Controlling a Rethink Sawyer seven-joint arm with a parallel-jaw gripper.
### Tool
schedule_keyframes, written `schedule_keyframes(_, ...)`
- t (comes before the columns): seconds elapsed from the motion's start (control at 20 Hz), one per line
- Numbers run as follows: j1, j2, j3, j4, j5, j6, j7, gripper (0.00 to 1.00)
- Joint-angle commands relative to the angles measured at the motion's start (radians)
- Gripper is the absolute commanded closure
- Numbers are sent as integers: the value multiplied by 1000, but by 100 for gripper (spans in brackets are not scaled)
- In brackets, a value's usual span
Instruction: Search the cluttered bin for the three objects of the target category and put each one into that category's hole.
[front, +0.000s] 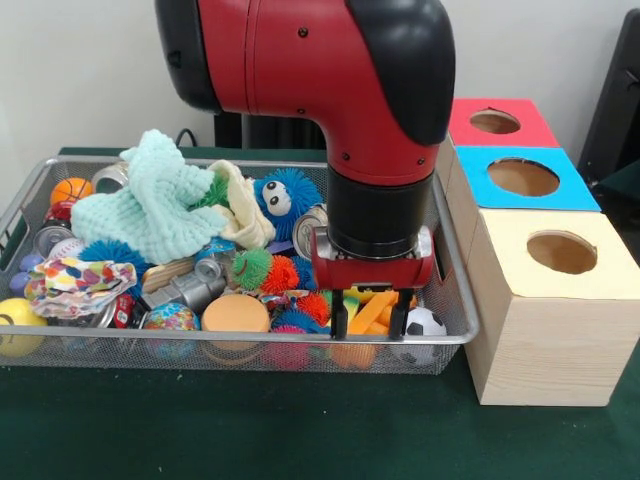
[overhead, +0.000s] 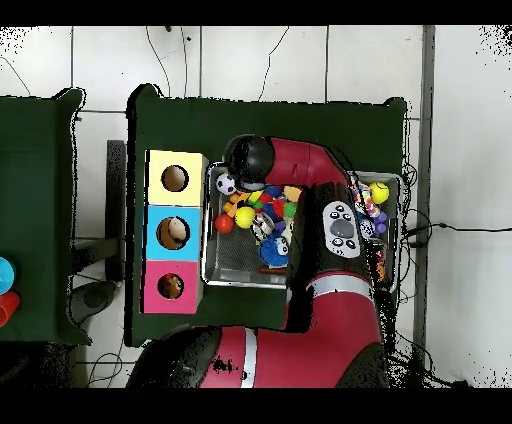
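Front view, waffle-knit mint cloth (front: 150, 205), wire-mesh bin (front: 455, 290)

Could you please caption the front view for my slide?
Open gripper hovers over the toy-filled bin beside three boxes.

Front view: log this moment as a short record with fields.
bin: silver wire-mesh basket, full of clutter
mint cloth: heaped on top, far left part of the bin
cream cloth: beside the mint one, touching it
dotted cloth: near left corner
pincer: open, holding nothing, low over the bin's right end near a soccer ball
yellow box hole: nothing visible inside
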Motion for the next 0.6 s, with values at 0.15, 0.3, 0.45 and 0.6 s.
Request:
schedule_keyframes(0.15, -17, 146, 141, -167, -72, 91, -163, 0)
schedule_keyframes(0.3, -21, 175, 159, -224, -79, 164, -189, 0)
schedule_keyframes(0.45, -21, 199, 171, -273, -92, 200, -211, 0)
schedule_keyframes(0.6, -12, 211, 165, -313, -110, 230, -199, 0)
